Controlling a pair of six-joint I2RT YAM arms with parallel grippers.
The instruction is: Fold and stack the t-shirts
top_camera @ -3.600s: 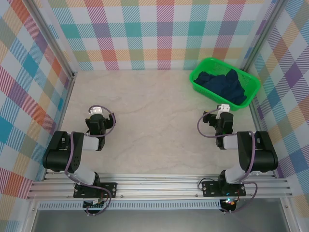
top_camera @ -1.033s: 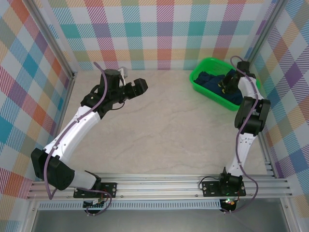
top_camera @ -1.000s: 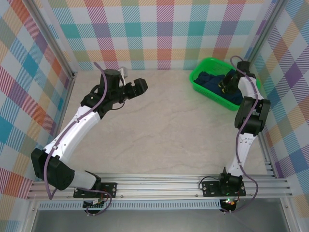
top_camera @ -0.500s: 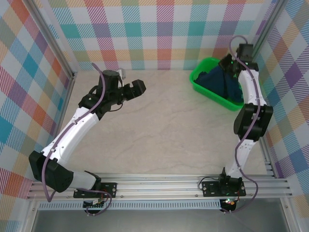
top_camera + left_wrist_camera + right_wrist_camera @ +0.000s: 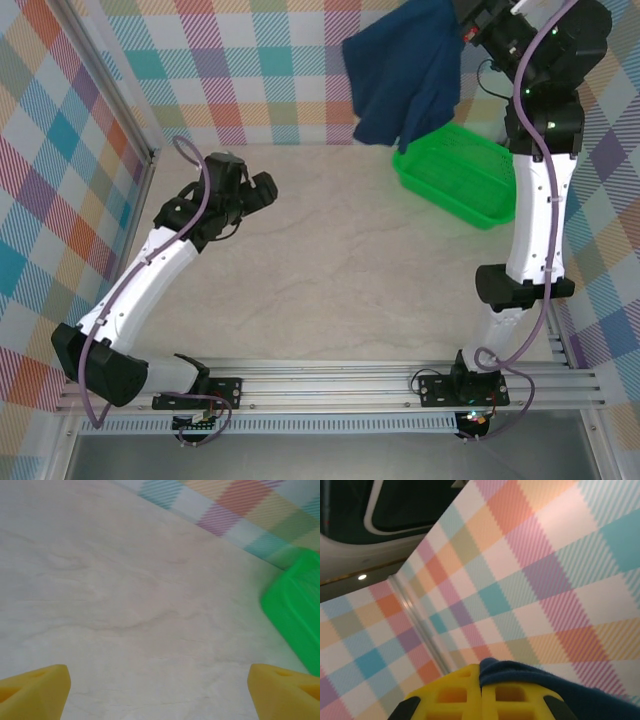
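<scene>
As the table (image 5: 330, 270) spreads beneath both arms, the navy t-shirt (image 5: 405, 75) hangs high over the green basket (image 5: 455, 200). Its top is cut off and its print is indiscernible. Right gripper (image 5: 481, 680) pinches its cloth; left gripper (image 5: 160, 685) spread wide, holding nothing.

Top of the t-shirt (image 5: 405, 75) runs off my overhead feed's upper edge, and so does the spot where the right end effector (image 5: 468, 22) pinches it. On left wrist, the basket (image 5: 295, 615) is blurry and clipped at the right edge; overhead, the right arm (image 5: 535, 200) covers its right corner.
</scene>
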